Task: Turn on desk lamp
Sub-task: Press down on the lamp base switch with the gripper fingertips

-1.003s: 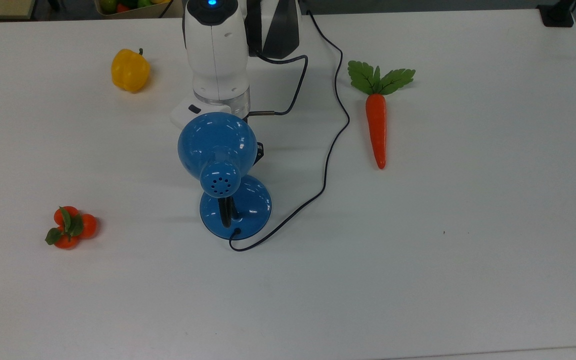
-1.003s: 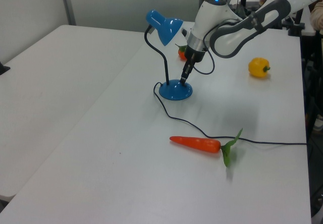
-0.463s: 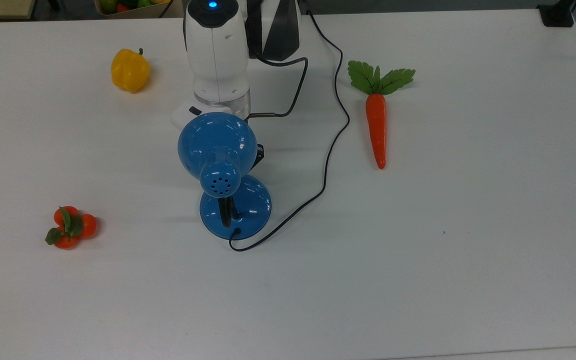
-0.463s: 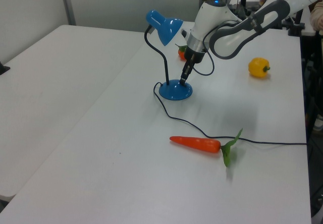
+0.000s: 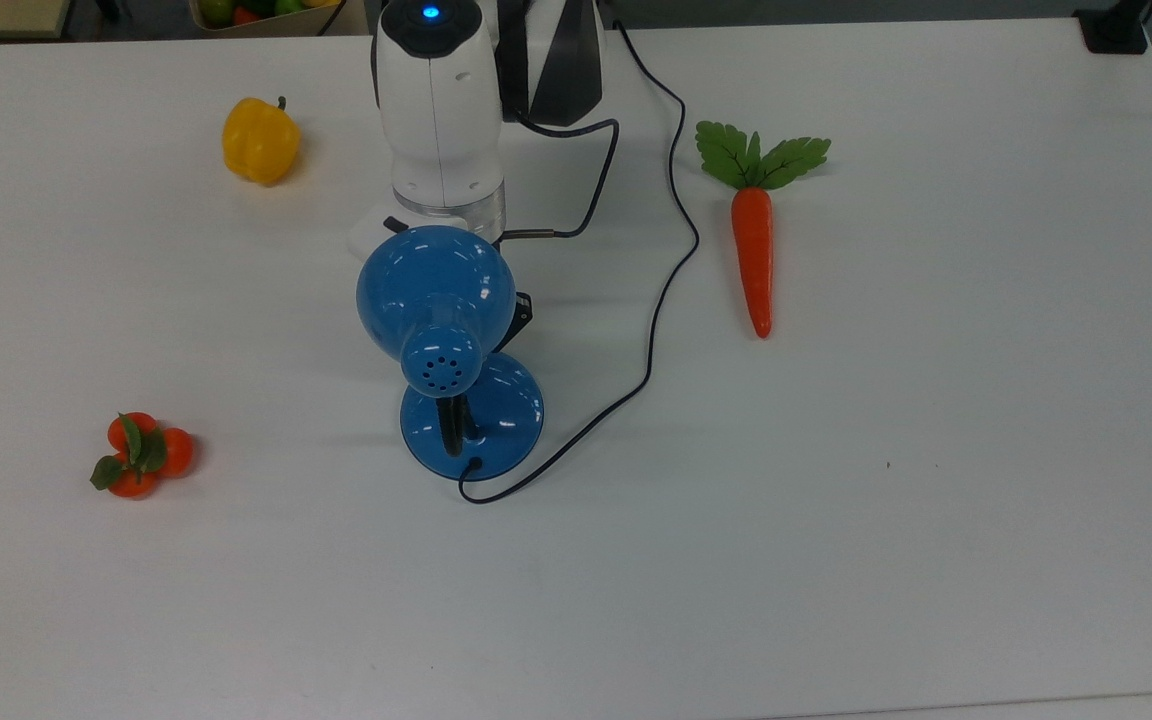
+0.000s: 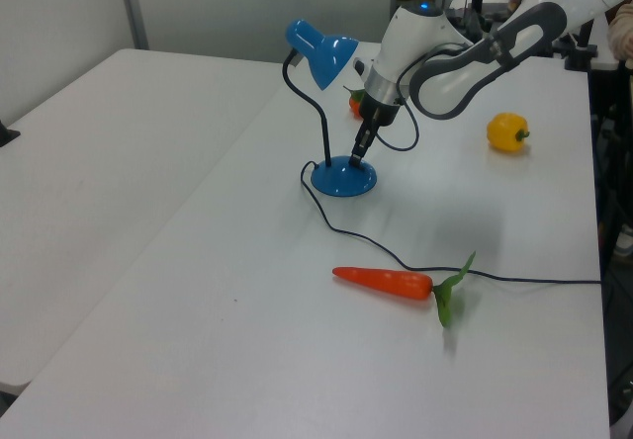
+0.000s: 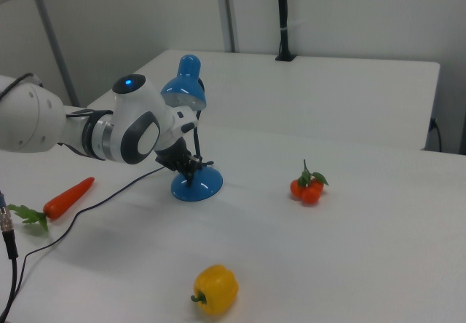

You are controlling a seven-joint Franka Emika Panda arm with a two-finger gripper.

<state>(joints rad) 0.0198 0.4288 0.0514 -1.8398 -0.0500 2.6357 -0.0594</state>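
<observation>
The desk lamp (image 5: 436,292) is glossy blue, with a dome shade, a vented cap and a black gooseneck. It stands unlit on its round base (image 5: 504,418) mid-table. Its thin black cord (image 5: 671,250) loops off toward the top view's upper edge. In the left view my gripper (image 6: 357,154) points steeply down, its narrow black tip shut and resting at the base's upper surface (image 6: 344,178) beside the gooseneck. The right view has the gripper (image 7: 191,167) just above the base (image 7: 198,185), under the shade. From the top view the shade hides most of the fingers.
A yellow bell pepper (image 5: 259,140) lies at the top view's upper left. A carrot (image 5: 754,250) lies at the top view's right, and a cluster of small tomatoes (image 5: 139,455) at the top view's lower left. The cord crosses the table between lamp and carrot.
The arm's wrist has crept slightly toward the top view's right and lower edge. The gripper tip stays at the lamp base and the lamp remains unlit.
</observation>
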